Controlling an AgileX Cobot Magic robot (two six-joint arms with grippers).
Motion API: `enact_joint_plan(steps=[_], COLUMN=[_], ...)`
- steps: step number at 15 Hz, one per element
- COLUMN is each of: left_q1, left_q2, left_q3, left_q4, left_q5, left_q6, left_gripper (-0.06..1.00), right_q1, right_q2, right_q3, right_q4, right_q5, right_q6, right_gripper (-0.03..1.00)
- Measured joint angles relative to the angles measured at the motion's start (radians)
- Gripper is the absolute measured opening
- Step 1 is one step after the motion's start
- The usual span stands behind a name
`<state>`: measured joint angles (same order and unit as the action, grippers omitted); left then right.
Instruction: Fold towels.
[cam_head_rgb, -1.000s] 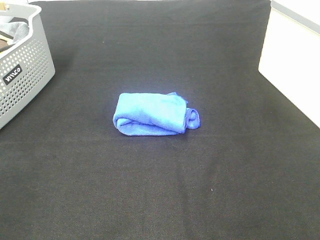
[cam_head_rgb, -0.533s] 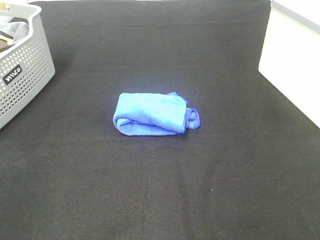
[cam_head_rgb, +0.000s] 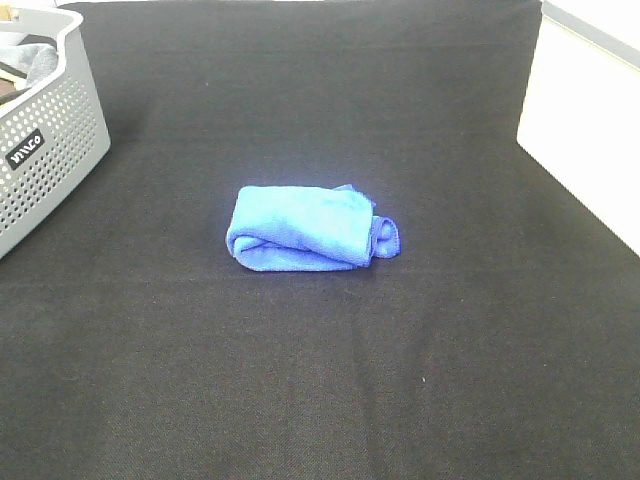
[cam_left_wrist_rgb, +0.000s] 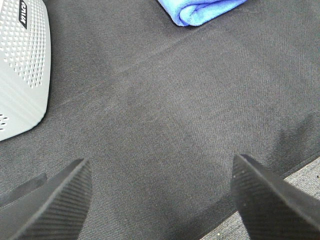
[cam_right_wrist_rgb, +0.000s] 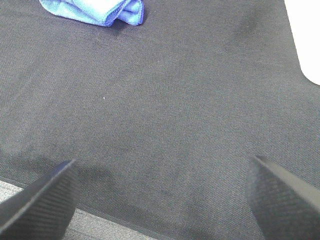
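Lying folded mid-cloth, blue towel (cam_head_rgb: 305, 229), cropped in wrist views; both end effectors (cam_left_wrist_rgb: 160, 192) (cam_right_wrist_rgb: 162, 192) spread, empty.

grey perforated basket (cam_head_rgb: 50, 140), small black label with white lettering on its side, lettering hard to read

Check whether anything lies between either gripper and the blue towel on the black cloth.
Nothing visible does. Only bare black cloth lies between the open left gripper and the blue towel, and likewise for the open right gripper. The grey basket stands off to the far left, apart from the towel.
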<state>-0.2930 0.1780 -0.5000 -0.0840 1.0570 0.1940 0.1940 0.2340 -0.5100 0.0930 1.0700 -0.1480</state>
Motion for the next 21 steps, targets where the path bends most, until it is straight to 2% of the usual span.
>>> enact_joint_plan(steps=[5, 7, 11, 12, 14, 21], left_q1=[0.000, 0.024, 0.224, 0.250, 0.259, 0.259], left_q2=[0.000, -0.011, -0.165, -0.181, -0.183, -0.184], left_q3=[0.000, 0.000, 0.000, 0.000, 0.000, 0.000], left_q4=[-0.005, -0.007, -0.007, -0.007, -0.007, -0.007], left_q5=[0.000, 0.000, 0.000, 0.000, 0.000, 0.000], left_q6=[0.000, 0.000, 0.000, 0.000, 0.000, 0.001], left_gripper=[0.74, 0.74, 0.74, 0.74, 0.74, 0.74], right_q1=[0.000, -0.012, -0.166, -0.172, -0.172, -0.172], right_q2=[0.000, -0.001, -0.135, -0.174, -0.235, -0.237], right_q3=[0.000, 0.000, 0.000, 0.000, 0.000, 0.000], right_q4=[0.000, 0.001, 0.008, 0.008, 0.009, 0.009], right_q5=[0.000, 0.000, 0.000, 0.000, 0.000, 0.000], right_q6=[0.000, 0.000, 0.001, 0.001, 0.001, 0.001], right_gripper=[0.85, 0.85, 0.85, 0.85, 0.85, 0.85])
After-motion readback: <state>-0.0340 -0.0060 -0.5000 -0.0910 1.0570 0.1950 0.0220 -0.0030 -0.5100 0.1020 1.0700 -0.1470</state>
